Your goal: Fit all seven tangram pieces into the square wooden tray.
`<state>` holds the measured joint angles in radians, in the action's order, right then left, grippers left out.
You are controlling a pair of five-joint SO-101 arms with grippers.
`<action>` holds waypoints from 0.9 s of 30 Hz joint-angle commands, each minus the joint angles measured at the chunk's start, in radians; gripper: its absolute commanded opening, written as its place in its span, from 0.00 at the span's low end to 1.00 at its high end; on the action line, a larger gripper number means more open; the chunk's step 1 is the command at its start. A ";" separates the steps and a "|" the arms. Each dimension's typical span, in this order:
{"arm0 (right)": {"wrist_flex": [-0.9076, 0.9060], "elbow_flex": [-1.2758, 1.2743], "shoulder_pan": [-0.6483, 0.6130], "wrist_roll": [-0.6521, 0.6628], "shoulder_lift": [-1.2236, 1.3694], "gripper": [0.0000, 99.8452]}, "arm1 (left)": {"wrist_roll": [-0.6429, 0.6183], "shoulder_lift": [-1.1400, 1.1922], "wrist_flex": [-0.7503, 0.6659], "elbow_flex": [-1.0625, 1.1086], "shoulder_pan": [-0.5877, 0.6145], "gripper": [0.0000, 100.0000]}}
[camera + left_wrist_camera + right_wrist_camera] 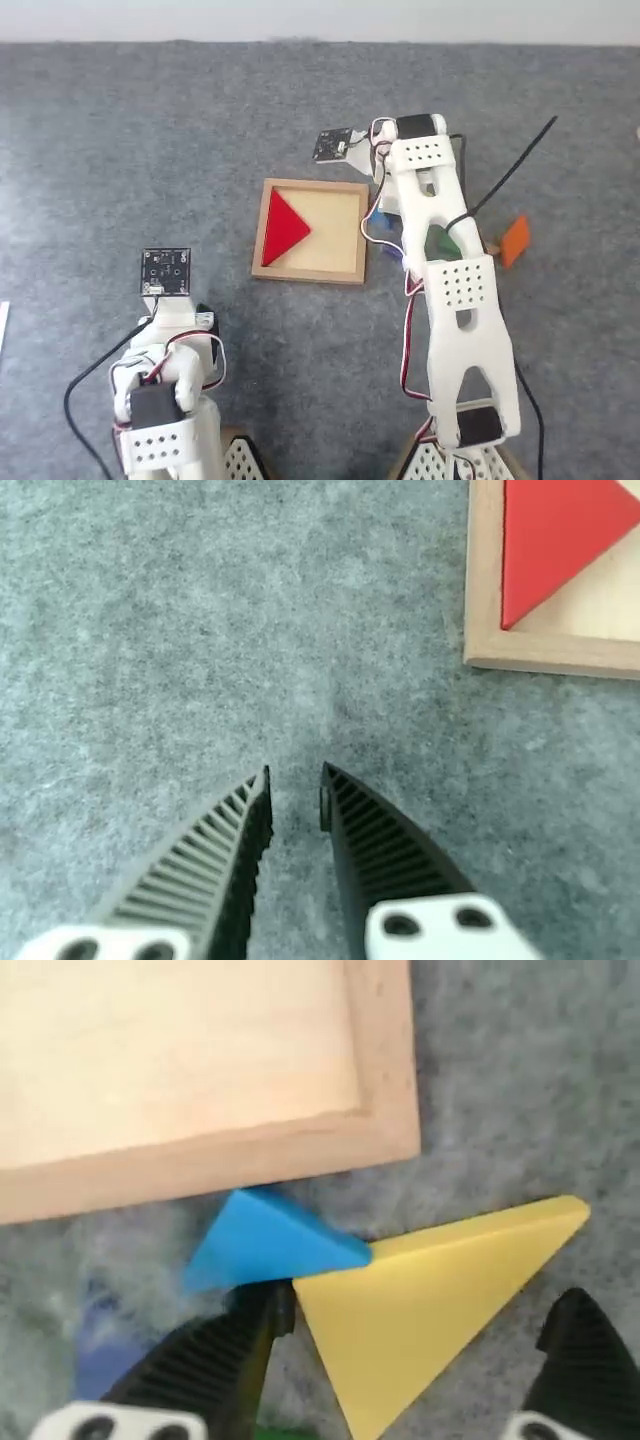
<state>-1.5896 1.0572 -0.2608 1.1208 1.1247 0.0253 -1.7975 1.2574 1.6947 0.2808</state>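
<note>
**A:** Where does the square wooden tray (310,185) sit?

**B:** Flat on the grey felt worktop (150,130), between the two arms. A red triangle (283,228) lies inside against its left wall, as the high view shows it. Bare wood covers the rest of the floor.

**A:** And the other pieces?

**B:** A yellow triangle (430,1290) and a blue triangle (265,1245) lie on the felt just outside one tray corner, touching each other, with the blue one nearest the rim. A green piece (441,243) peeks out from under the right arm. An orange piece (515,241) lies beyond that arm, well apart from the tray.

**A:** What about the right end effector (425,1305)?

**B:** It is spread wide, straddling the yellow triangle. One finger is beside the edge nearest the blue piece and the other stands clear of it, so nothing is gripped.

**A:** And the left end effector (295,780)?

**B:** It is over bare felt near a tray corner. Its tips are narrowly parted, with nothing between them.
</note>
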 commanded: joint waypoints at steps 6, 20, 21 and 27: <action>0.027 0.020 0.096 0.180 -0.002 0.24 | 0.000 -0.018 0.003 -0.012 -0.003 0.08; -0.071 0.235 0.199 0.258 -0.002 0.29 | 0.000 -0.018 0.003 -0.012 -0.003 0.08; -0.111 0.249 0.196 0.258 -0.002 0.29 | 0.000 -0.018 0.003 -0.012 -0.003 0.08; -0.176 0.293 0.105 0.137 0.008 0.29 | 0.000 -0.018 0.003 -0.012 -0.003 0.08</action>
<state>-1.7492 1.2950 -0.1028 1.3418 1.1477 0.0253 -1.7975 1.2574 1.6947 0.2808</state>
